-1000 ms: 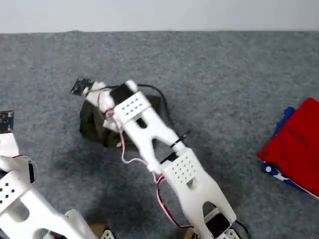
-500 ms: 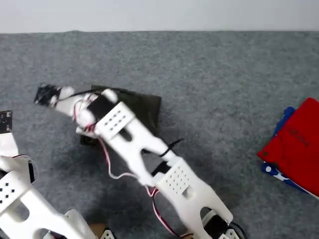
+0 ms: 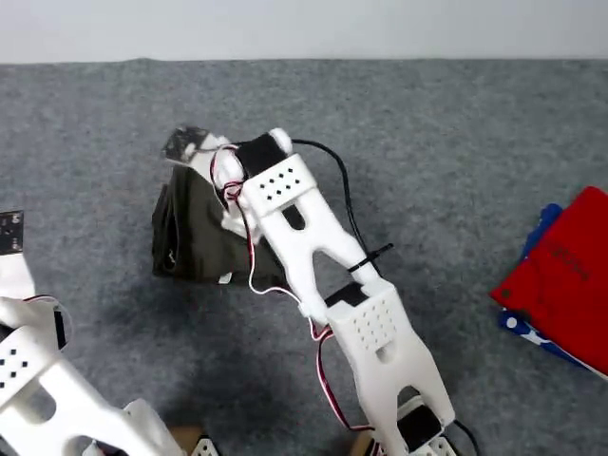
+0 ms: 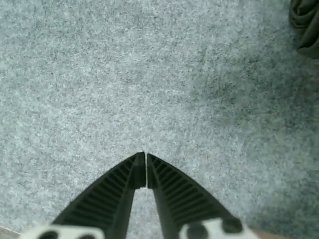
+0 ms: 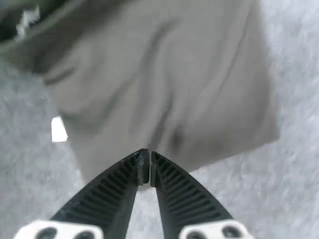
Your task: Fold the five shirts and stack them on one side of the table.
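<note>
A dark olive shirt (image 3: 195, 237) lies folded on the grey carpet left of the middle, with a small white tag (image 3: 224, 278) at its near edge. My right arm (image 3: 304, 247) stretches from the near edge out over it. In the right wrist view my right gripper (image 5: 145, 152) is shut, its tips just above the olive shirt (image 5: 164, 84) near one edge, with no fabric visibly between them. My left gripper (image 4: 146, 156) is shut over bare carpet, with a corner of the olive shirt (image 4: 305, 25) farther off. A folded red shirt (image 3: 568, 275) tops a stack at the right edge.
Blue cloth (image 3: 543, 226) and a blue-and-white patterned piece (image 3: 521, 326) stick out from under the red shirt. My left arm (image 3: 38, 375) rests at the near left corner. Open carpet (image 3: 427, 142) lies between the olive shirt and the stack.
My right arm swept left across the olive shirt, then came back right and a little farther out. The left arm and the red stack have not moved.
</note>
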